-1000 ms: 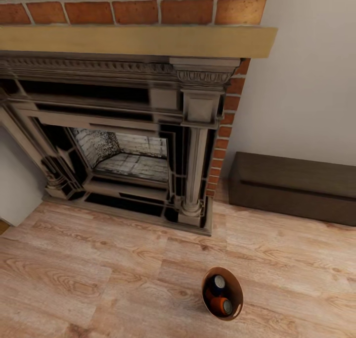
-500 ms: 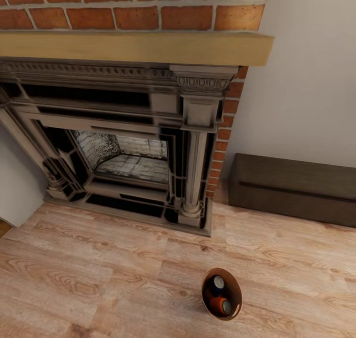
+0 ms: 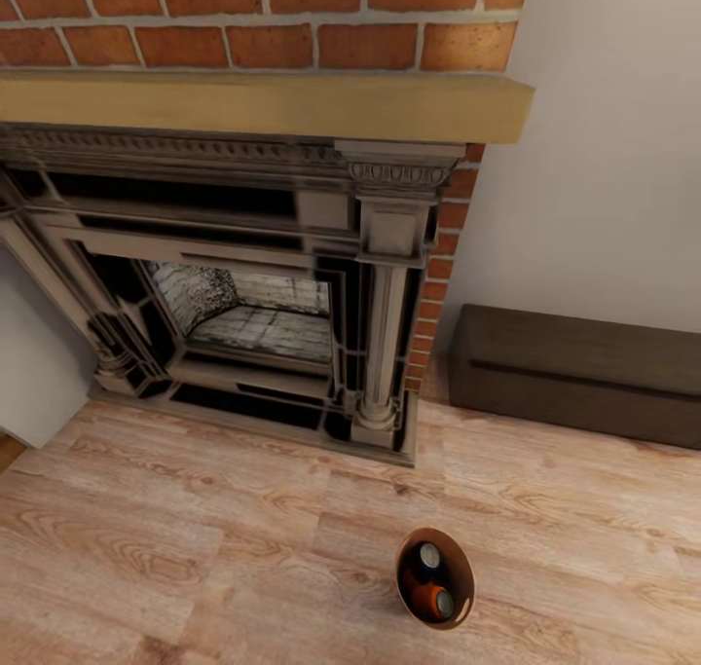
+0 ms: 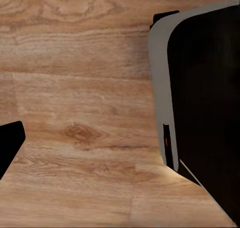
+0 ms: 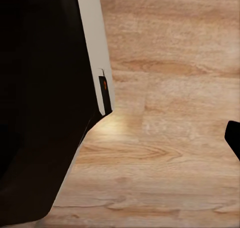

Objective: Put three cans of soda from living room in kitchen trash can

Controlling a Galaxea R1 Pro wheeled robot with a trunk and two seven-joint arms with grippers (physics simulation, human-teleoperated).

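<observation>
Left gripper's dark fingertip (image 4: 9,144) clipped at the frame edge, right gripper's fingertip (image 5: 233,138) likewise cut off, jaw spread impossible to judge, trash can (image 3: 465,566) on the plank floor (image 3: 195,548) before the fireplace (image 3: 253,285), two soda cans (image 3: 429,555) visible inside, a third hard to make out, dark low cabinet (image 3: 584,368) against the wall.

Coppery bucket (image 3: 465,560) interior (orange-blue cans (image 3: 434,601)), red-brick fireplace (image 3: 243,256)
</observation>
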